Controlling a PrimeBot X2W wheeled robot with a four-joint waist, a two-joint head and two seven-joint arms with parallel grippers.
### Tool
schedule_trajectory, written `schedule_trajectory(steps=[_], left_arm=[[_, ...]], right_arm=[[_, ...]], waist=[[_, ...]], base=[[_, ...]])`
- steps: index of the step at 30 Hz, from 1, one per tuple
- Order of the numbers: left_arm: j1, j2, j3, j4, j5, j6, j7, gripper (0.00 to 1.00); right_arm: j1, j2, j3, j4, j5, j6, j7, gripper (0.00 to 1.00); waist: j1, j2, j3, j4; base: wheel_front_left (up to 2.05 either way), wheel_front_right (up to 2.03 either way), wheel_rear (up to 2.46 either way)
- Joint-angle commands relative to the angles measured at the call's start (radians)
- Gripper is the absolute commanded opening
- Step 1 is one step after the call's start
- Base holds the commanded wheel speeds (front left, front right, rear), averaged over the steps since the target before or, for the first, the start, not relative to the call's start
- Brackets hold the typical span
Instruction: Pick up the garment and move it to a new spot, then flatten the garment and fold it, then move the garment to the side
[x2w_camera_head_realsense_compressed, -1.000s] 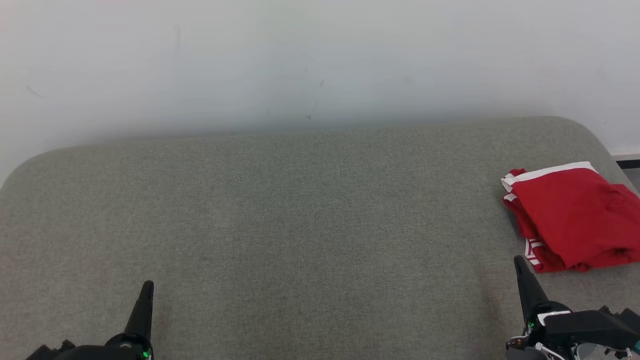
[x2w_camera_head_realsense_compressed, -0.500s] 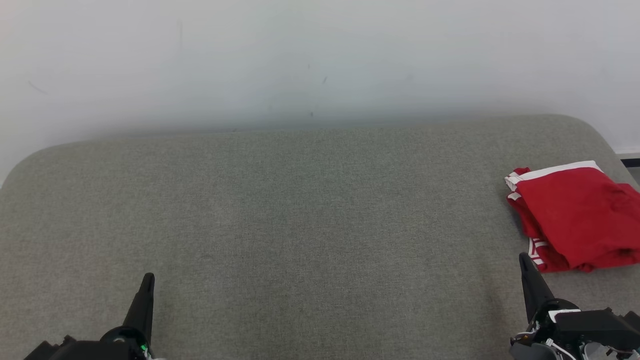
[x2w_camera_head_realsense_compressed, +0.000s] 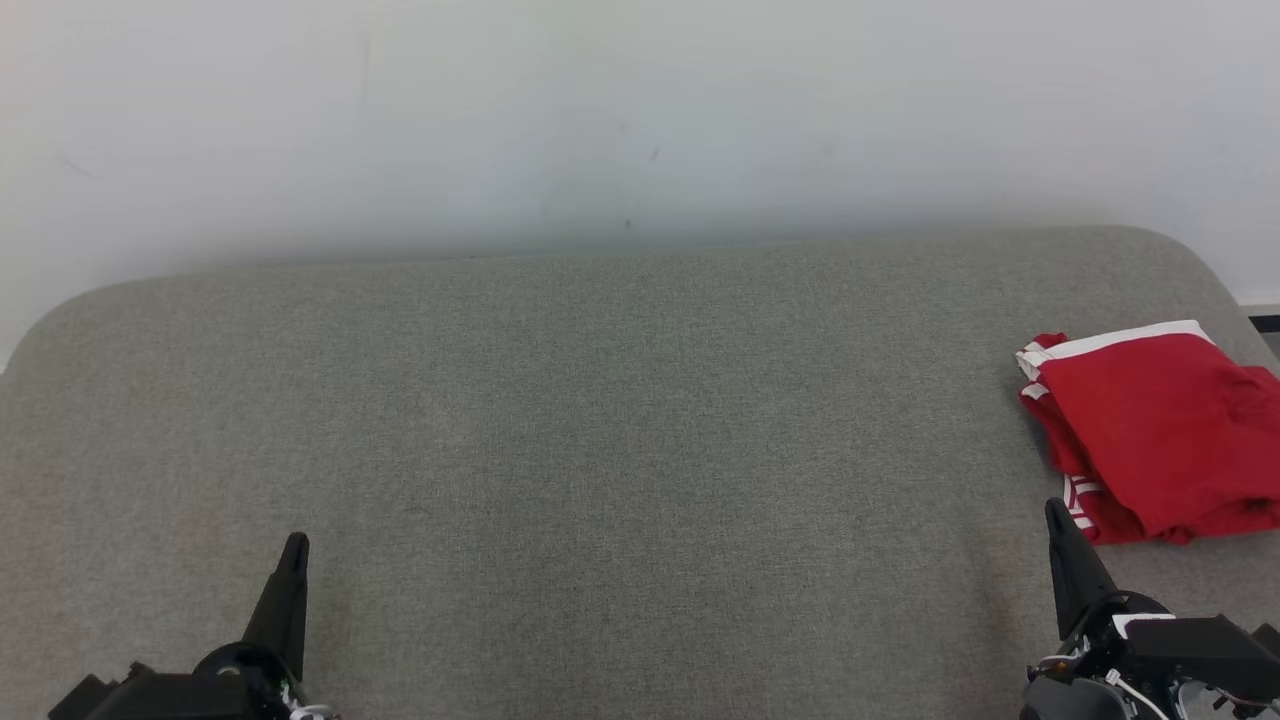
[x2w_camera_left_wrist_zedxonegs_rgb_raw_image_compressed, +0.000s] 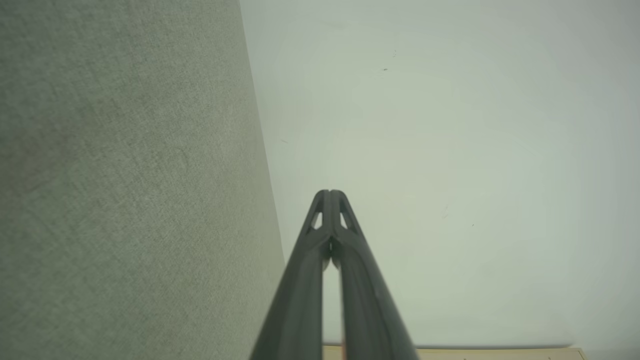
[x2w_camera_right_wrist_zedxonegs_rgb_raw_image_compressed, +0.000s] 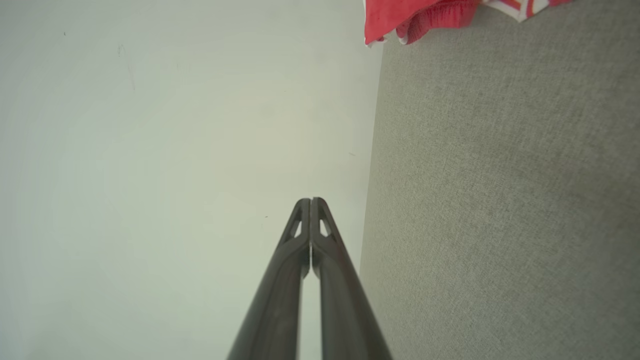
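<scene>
Grey fabric surface (x2w_camera_head_realsense_compressed: 600, 420) is stretching beneath a pale wall (x2w_camera_head_realsense_compressed: 600, 100). The folded red garment (x2w_camera_head_realsense_compressed: 1150, 430) with white trim is lying at its right edge, just beyond the right claw (x2w_camera_head_realsense_compressed: 1053, 510). That claw and the left claw (x2w_camera_head_realsense_compressed: 296, 545) are sitting pinched fully closed, each gripping nothing.

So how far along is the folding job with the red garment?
Done, it seems: the red garment lies folded in a compact pile near the right end of the grey cushion, so folding and moving aside look finished. In hand: nothing; the left fingers and right fingers are shut, empty and not touching it. Left: nothing evident.
</scene>
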Motion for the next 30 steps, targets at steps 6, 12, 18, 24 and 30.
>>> schedule_trajectory(steps=[6, 12, 18, 24, 30], left_arm=[[-0.006, 0.006, 0.003, -0.004, -0.004, -0.001, 0.004, 0.0], [-0.006, 0.006, 0.003, -0.004, -0.004, -0.001, 0.004, 0.0], [-0.006, 0.005, 0.003, -0.004, -0.004, -0.001, 0.004, 0.0], [-0.006, 0.005, 0.003, -0.004, -0.004, -0.001, 0.004, 0.0], [-0.006, 0.005, 0.003, -0.004, -0.004, -0.001, 0.004, 0.0]], right_arm=[[-0.004, 0.002, -0.002, -0.002, 0.001, -0.002, 0.003, 0.0], [-0.004, 0.002, -0.002, -0.002, 0.002, -0.002, 0.003, 0.0], [-0.004, 0.002, -0.002, -0.002, 0.002, -0.002, 0.003, 0.0], [-0.004, 0.002, -0.002, -0.002, 0.002, -0.002, 0.003, 0.0], [-0.004, 0.002, -0.002, -0.002, 0.002, -0.002, 0.002, 0.0]], waist=[[0.0001, 0.0, 0.0, 0.0], [0.0001, 0.0, 0.0, 0.0], [0.0001, 0.0, 0.0, 0.0], [0.0001, 0.0, 0.0, 0.0], [0.0001, 0.0, 0.0, 0.0]], base=[[0.0, 0.0, 0.0], [0.0, 0.0, 0.0], [0.0, 0.0, 0.0], [0.0, 0.0, 0.0], [0.0, 0.0, 0.0]])
